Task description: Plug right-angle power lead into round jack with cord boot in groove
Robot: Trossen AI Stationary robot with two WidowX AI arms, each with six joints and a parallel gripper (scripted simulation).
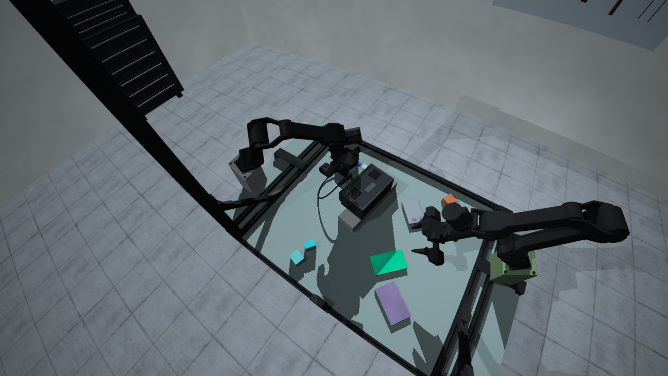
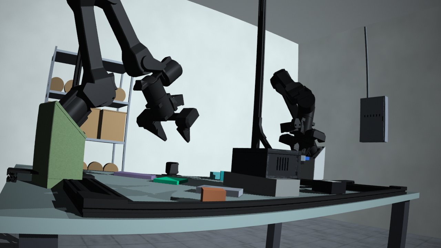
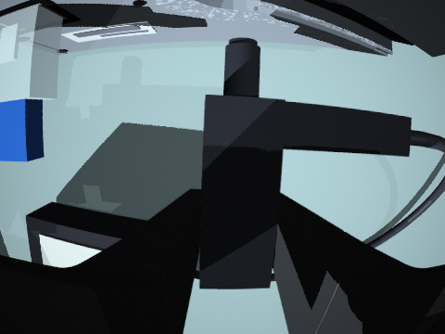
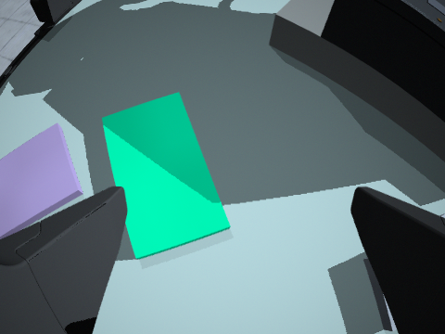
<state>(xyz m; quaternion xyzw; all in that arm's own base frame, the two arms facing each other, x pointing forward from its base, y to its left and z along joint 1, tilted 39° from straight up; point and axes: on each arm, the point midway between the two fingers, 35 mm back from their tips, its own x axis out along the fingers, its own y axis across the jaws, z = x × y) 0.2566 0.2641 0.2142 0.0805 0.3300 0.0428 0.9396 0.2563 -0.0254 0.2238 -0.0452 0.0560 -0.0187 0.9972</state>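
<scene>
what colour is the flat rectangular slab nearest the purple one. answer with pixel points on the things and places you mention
The flat rectangular slab (image 1: 388,262) (image 2: 170,180) (image 4: 167,186) is green, best seen in the right wrist view.

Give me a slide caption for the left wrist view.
Left claw gripping the right-angle power lead, its round plug tip exposed, a blue block nearby.
</scene>
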